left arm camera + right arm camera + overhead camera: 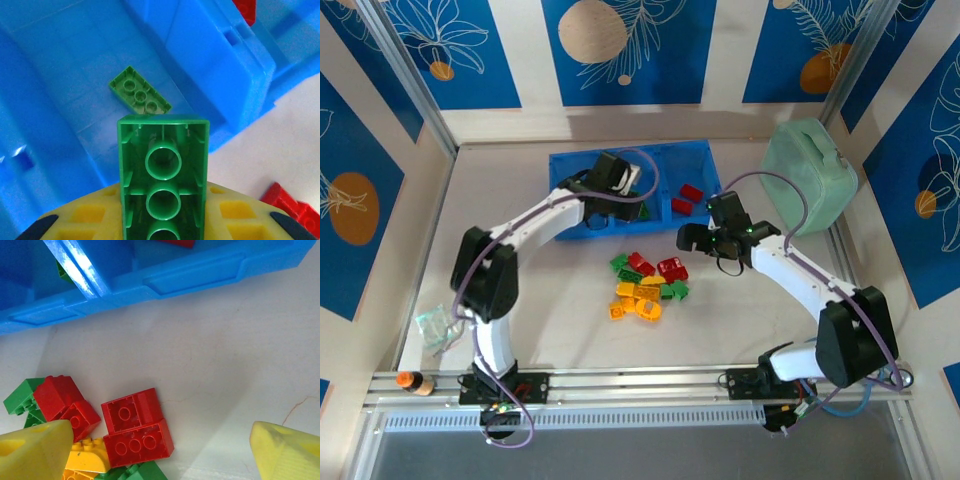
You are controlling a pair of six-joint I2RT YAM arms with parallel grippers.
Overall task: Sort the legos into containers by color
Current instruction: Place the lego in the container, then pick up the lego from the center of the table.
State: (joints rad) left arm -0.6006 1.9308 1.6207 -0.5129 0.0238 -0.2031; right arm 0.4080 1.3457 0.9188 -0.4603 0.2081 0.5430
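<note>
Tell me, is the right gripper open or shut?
Open. On the right gripper, the yellow fingers stand wide apart and hold nothing; red legos lie on the table beneath.

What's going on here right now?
Lego sorting by colour, partway done. The left gripper is shut on a green brick, holding it over the blue tray, above a compartment where a loose green brick lies. Two red bricks sit in the tray's right compartment. The right gripper is open, hovering by the mixed pile left on the table.
</note>
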